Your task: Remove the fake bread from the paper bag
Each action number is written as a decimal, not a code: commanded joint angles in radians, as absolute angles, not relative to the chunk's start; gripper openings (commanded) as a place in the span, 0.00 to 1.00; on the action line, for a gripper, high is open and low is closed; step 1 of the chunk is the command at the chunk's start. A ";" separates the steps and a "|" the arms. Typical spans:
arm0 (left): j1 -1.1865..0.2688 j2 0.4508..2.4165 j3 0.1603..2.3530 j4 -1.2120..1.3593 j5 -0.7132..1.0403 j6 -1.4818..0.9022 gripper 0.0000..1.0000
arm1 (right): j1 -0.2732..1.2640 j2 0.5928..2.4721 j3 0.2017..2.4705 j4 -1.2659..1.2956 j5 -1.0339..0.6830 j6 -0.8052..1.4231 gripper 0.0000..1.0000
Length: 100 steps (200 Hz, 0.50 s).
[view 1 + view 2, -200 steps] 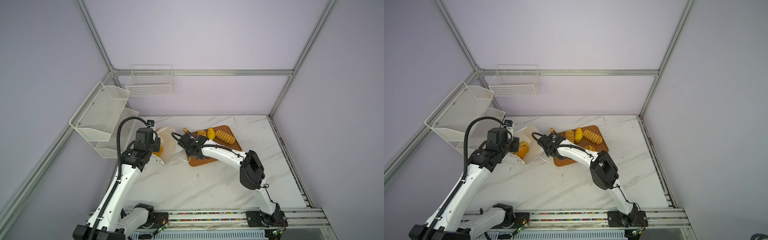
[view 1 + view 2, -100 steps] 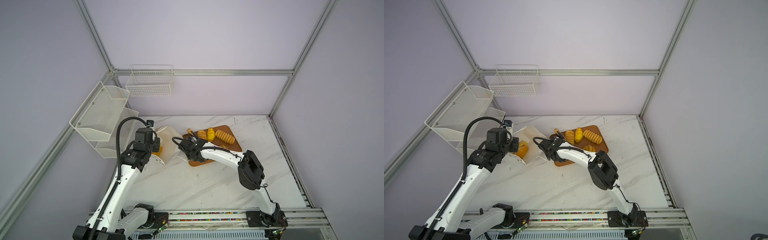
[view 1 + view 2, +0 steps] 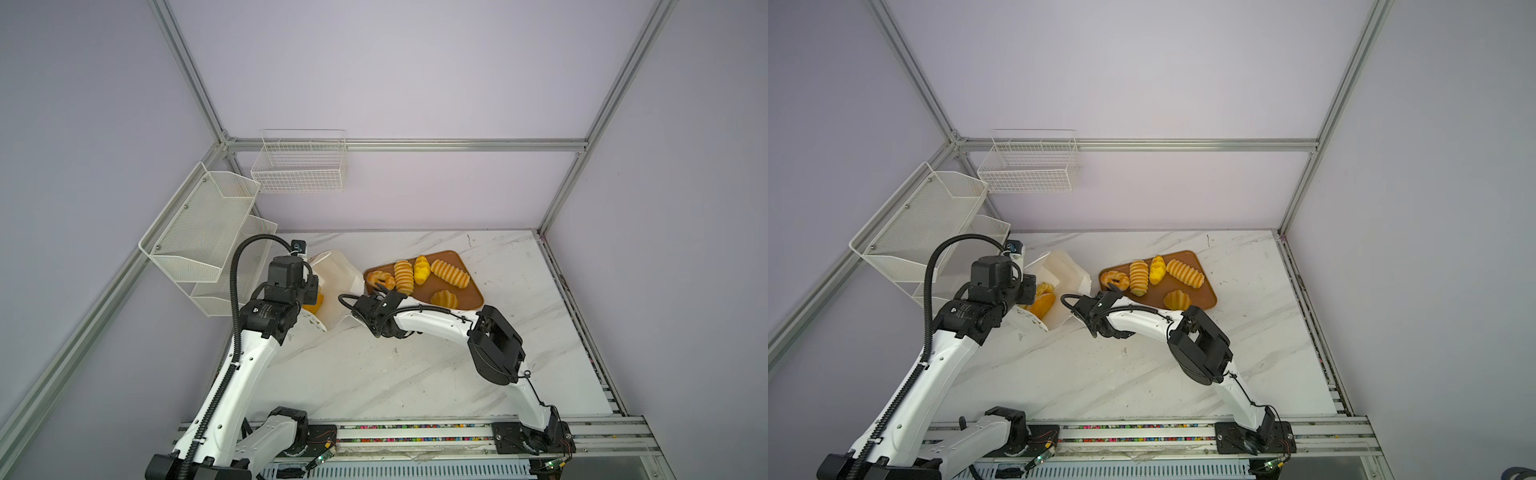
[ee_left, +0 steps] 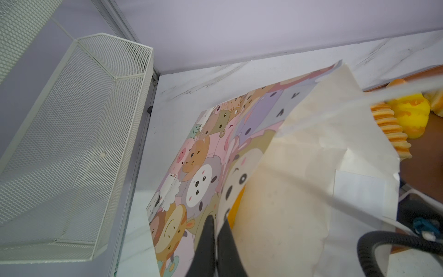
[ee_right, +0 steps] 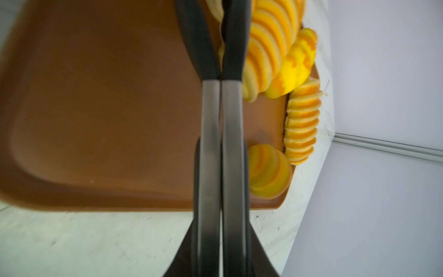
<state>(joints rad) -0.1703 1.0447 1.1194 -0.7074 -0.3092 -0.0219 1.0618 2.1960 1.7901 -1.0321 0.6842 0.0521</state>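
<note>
- While the left claw [image 4: 217,231] is closed on the printed wall of the paper bag [image 3: 1073,276] at its mouth and holds this mouth open, the fake bread [image 3: 1041,302] not yet taken out lies inside, just beside this claw.
- Two orange-yellow pieces seem to be in there in a top view. The bigger one has its long axis, as I judge, from the front left toward the back right.
- The right claw [image 3: 1116,292] has its jaws closed on a pair of tongs. It hangs over the near corner of the tray [image 3: 1202,299], just beside the ring doughnut [image 3: 1115,279], and its fingers point to the tray, away from the bag.
- From the right claw, the bread in the bag lies to the left, and the right wall of the bag stands between them.
- The left arm is nearer, but it is busy with the bag. So the right arm should, I think, turn round, open the tongs and enter over the rim from above.
- Five pieces lie already on the tray, which rests on the bench [image 3: 1142,365].
</note>
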 commanded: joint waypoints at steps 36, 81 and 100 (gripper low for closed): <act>-0.161 1.028 1.085 -0.682 -0.296 -0.027 0.00 | 1.062 2.181 1.805 -1.081 0.512 0.084 0.10; -0.160 1.017 1.083 -0.688 -0.302 -0.026 0.00 | 1.062 2.179 1.845 -1.100 0.485 0.100 0.21; -0.160 1.019 1.086 -0.690 -0.299 -0.025 0.00 | 1.060 2.172 1.849 -1.102 0.481 0.109 0.25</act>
